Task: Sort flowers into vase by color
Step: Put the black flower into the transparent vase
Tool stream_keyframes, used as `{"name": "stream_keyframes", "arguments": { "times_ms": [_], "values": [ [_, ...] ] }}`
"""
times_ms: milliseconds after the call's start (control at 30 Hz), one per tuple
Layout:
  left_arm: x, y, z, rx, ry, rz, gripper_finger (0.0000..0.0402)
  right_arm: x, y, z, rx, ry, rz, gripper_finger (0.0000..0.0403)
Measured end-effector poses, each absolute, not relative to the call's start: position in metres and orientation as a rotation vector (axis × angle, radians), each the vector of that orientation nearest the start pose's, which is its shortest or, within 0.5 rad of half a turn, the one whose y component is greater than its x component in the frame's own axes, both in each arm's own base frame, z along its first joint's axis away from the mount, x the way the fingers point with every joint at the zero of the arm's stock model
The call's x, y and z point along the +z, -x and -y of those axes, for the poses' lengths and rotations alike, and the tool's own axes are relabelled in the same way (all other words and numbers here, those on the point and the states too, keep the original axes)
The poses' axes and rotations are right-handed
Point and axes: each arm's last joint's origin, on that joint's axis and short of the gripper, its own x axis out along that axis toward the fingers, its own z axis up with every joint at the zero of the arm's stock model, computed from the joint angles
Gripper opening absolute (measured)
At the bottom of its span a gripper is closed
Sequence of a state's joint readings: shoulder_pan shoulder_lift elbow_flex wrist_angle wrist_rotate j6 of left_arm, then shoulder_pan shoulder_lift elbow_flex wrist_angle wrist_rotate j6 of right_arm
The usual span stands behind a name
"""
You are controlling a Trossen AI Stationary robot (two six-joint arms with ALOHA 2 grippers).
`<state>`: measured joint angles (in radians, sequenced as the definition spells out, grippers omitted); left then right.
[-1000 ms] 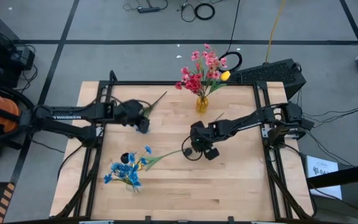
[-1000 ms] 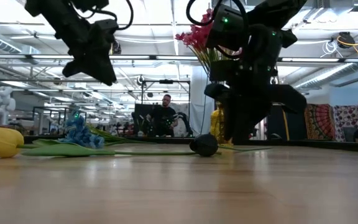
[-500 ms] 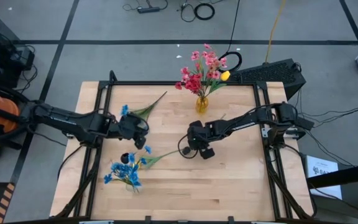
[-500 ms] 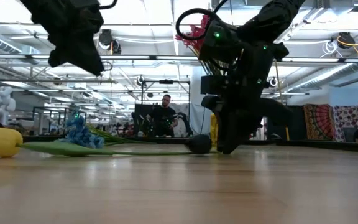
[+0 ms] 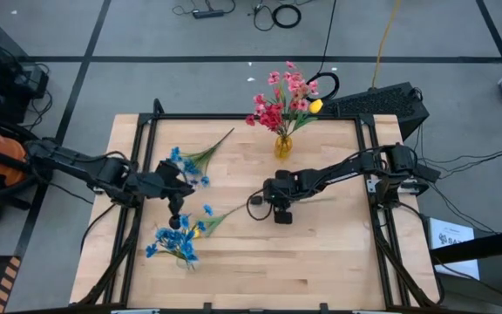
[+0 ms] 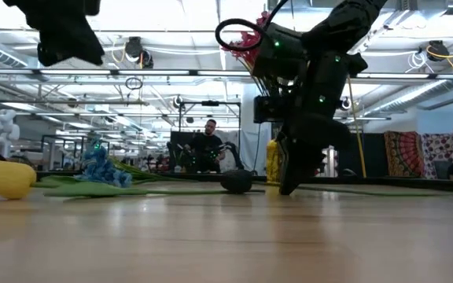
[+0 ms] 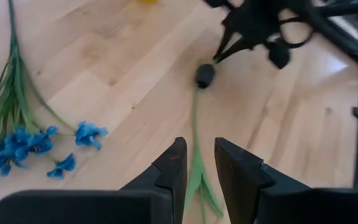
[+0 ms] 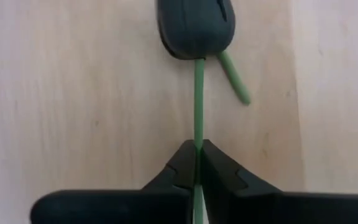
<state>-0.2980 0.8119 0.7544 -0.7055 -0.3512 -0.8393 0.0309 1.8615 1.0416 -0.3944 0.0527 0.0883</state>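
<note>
A dark-headed flower (image 8: 194,28) lies on the table's middle, its thin green stem running back to my right gripper (image 5: 279,212), which is shut on it. A second stem's cut end (image 8: 235,78) pokes out from under the head; this stem leads to a yellow bud (image 6: 2,177). My left gripper (image 7: 199,146) hangs open above the table at the left, holding nothing. A blue sprig (image 5: 186,161) lies flat beyond it. The amber vase (image 5: 283,146) at the far edge holds pink and red flowers (image 5: 286,100). My right gripper pinches the dark flower's stem (image 8: 198,134) between its two fingertips, a short way behind the head. The fingers come steeply from above and lie across the stem. The head rests on the table (image 6: 237,181), and the stem's free end trails toward the table's right (image 5: 316,201).
A bunch of blue flowers (image 5: 172,242) and another dark head (image 5: 175,222) sit near the front left. A black frame (image 5: 369,157) runs along the table's edges. In the low view a person (image 6: 208,145) shows far behind the table.
My right gripper has rolled about its axis, sunk to the table and shut on the dark flower's stem; the head has slid a little toward the table's left. My left gripper has drawn away from the blue sprig toward the near edge and risen; the sprig stays on the table.
</note>
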Motion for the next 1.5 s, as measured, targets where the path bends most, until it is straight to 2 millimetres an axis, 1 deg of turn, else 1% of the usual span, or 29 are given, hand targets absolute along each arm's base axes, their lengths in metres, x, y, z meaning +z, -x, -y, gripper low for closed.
{"name": "stream_keyframes", "arguments": {
  "times_ms": [67, 133, 200, 233, 367, 533, 633, 767, 833, 1000, 1133, 1333, 1433, 1500],
  "values": [
    [0.279, -0.146, 0.036, 0.321, 0.548, -0.625, 0.0088, 0.130, -0.339, -0.012, -0.146, -0.133, -1.202, 0.0008],
    [0.283, -0.141, 0.035, 0.302, 0.536, -0.604, 0.0088, 0.135, -0.337, -0.018, -0.200, -0.200, -1.188, 0.0004],
    [0.286, -0.137, 0.034, 0.284, 0.523, -0.587, 0.0088, 0.145, -0.331, -0.029, -0.246, -0.232, -1.172, 0.0003],
    [0.287, -0.135, 0.034, 0.278, 0.522, -0.580, 0.0088, 0.153, -0.329, -0.035, -0.272, -0.240, -1.139, 0.0003],
    [0.290, -0.130, 0.032, 0.251, 0.509, -0.562, 0.0088, 0.196, -0.316, -0.056, -0.371, -0.284, -0.954, 0.0002],
    [0.290, -0.129, 0.034, 0.187, 0.507, -0.591, 0.0088, 0.241, -0.292, -0.086, -0.458, -0.357, -0.692, 0.0001],
    [0.288, -0.130, 0.036, 0.137, 0.488, -0.636, 0.0088, 0.260, -0.283, -0.101, -0.507, -0.380, -0.508, 0.0001],
    [0.283, -0.129, 0.036, 0.098, 0.354, -0.693, 0.0088, 0.279, -0.281, -0.124, -0.485, -0.406, -0.297, 0.0001],
    [0.283, -0.128, 0.036, 0.085, 0.303, -0.704, 0.0088, 0.286, -0.281, -0.133, -0.454, -0.404, -0.228, 0.0000],
    [0.284, -0.127, 0.034, 0.103, 0.285, -0.689, 0.0088, 0.300, -0.279, -0.152, -0.407, -0.381, -0.096, 0.0000],
    [0.286, -0.125, 0.034, 0.099, 0.272, -0.656, 0.0088, 0.308, -0.274, -0.163, -0.360, -0.357, -0.051, 0.0000],
    [0.290, -0.113, 0.038, 0.030, 0.271, -0.584, 0.0088, 0.317, -0.261, -0.184, -0.293, -0.360, 0.003, 0.0000],
    [0.288, -0.107, 0.037, 0.013, 0.253, -0.527, 0.0088, 0.320, -0.254, -0.195, -0.270, -0.362, 0.024, 0.0000],
    [0.286, -0.103, 0.036, 0.023, 0.249, -0.509, 0.0088, 0.319, -0.254, -0.202, -0.267, -0.386, 0.050, 0.0000]
  ]
}}
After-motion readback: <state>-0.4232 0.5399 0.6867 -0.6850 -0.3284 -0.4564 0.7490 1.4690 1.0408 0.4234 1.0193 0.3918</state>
